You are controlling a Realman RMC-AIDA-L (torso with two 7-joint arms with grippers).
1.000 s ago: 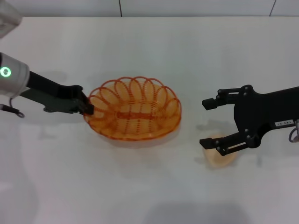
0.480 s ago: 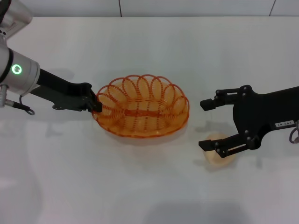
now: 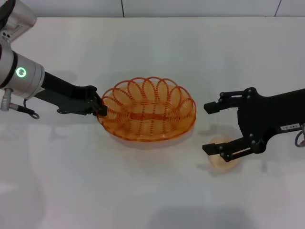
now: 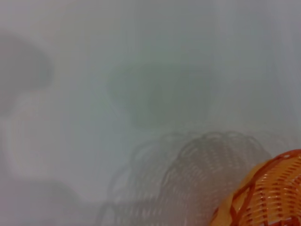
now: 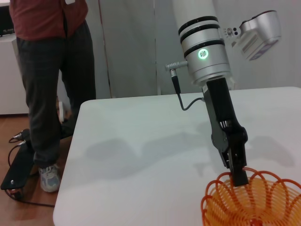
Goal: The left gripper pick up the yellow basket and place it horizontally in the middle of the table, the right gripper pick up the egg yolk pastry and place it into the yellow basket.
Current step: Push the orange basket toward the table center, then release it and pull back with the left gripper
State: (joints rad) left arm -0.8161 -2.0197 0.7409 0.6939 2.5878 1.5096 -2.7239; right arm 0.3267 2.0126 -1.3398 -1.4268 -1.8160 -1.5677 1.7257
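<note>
Jaws: left gripper (image 3: 99,109) clenched on the basket (image 3: 147,115) rim; right gripper (image 3: 211,128) released, above the pastry (image 3: 224,158), right of basket.

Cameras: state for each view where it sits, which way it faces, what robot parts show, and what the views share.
Head view: above, facing forward and down at the table; shows left gripper on the yellow basket, right gripper open over the egg yolk pastry.
Left wrist view: faces the table; no robot parts show.
Right wrist view: faces across the table at the left gripper.
All three share the basket.
</note>
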